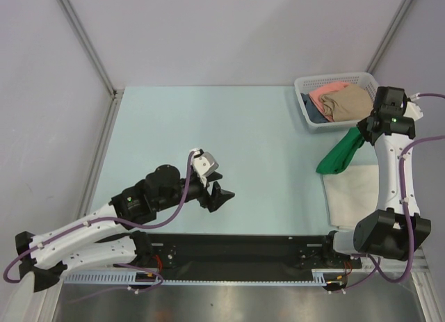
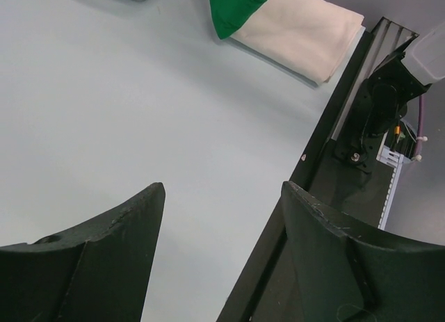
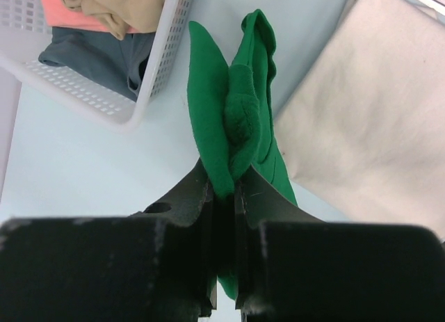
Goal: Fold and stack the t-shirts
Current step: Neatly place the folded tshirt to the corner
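Left gripper (image 2: 222,190) here hangs wide open over the table (image 1: 208,127), nothing in it. My right gripper (image 3: 224,190) is pinched tight on the green shirt (image 3: 236,106), which dangles by the folded cream shirt (image 3: 361,113). Further back, the pink shirt (image 1: 321,94), tan shirt (image 1: 348,101) and dark blue shirt (image 3: 104,58) sit in the basket (image 3: 104,106).

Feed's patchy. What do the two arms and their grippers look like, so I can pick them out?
The left arm and right arm have white links, black joints and a purple cable looped alongside. The left gripper and right gripper are black, each with two tapered fingers. A small green light glows on the right wrist.
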